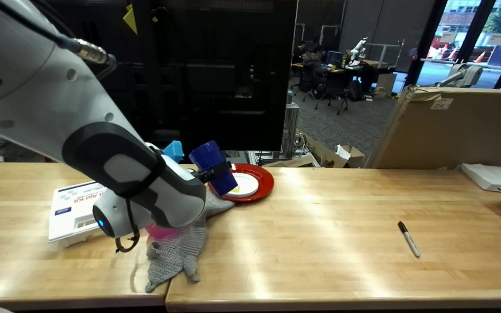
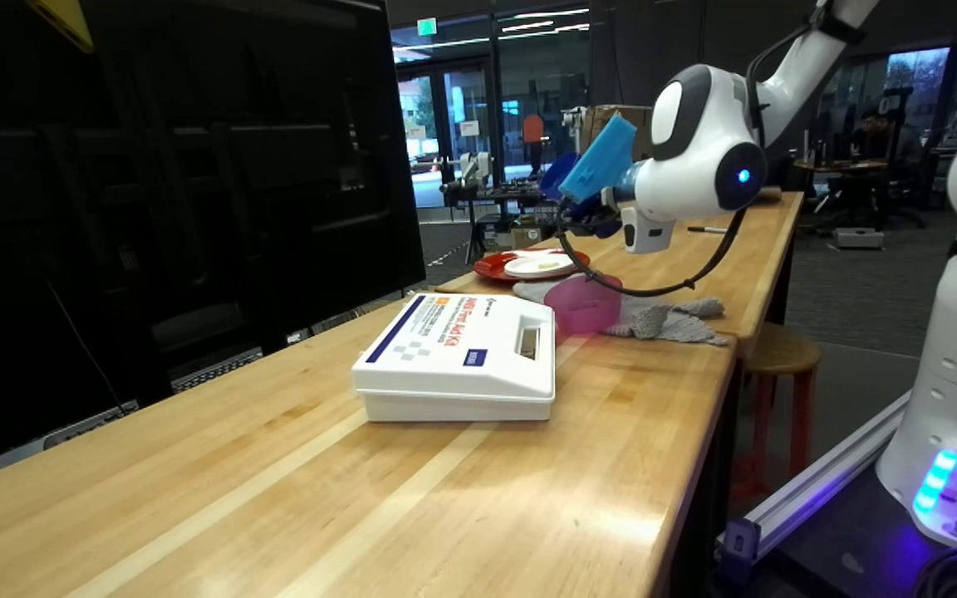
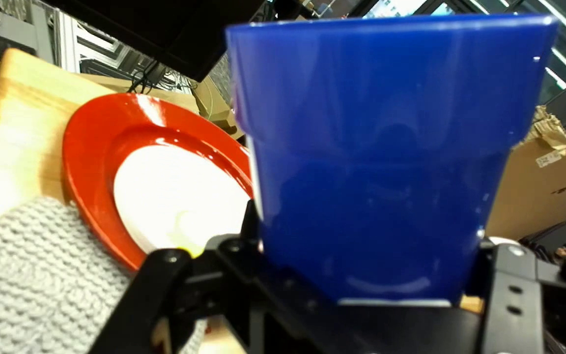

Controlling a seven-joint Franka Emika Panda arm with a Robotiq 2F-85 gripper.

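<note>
My gripper is closed around a dark blue cup, with one finger on each side of its lower part. The cup's wide rim is at the top of the wrist view. In an exterior view the blue cup is tilted and held above the table, close over a red plate. A smaller white plate with a yellowish bit on it sits inside the red one. A grey knitted cloth lies beside the plates, and on it stands a translucent pink bowl, partly hidden by the arm in an exterior view.
A white first aid kit lies on the table beside the pink bowl. A marker lies farther along. Behind the table stand a big black screen and a cardboard sheet or box. A light-blue part sits on the wrist.
</note>
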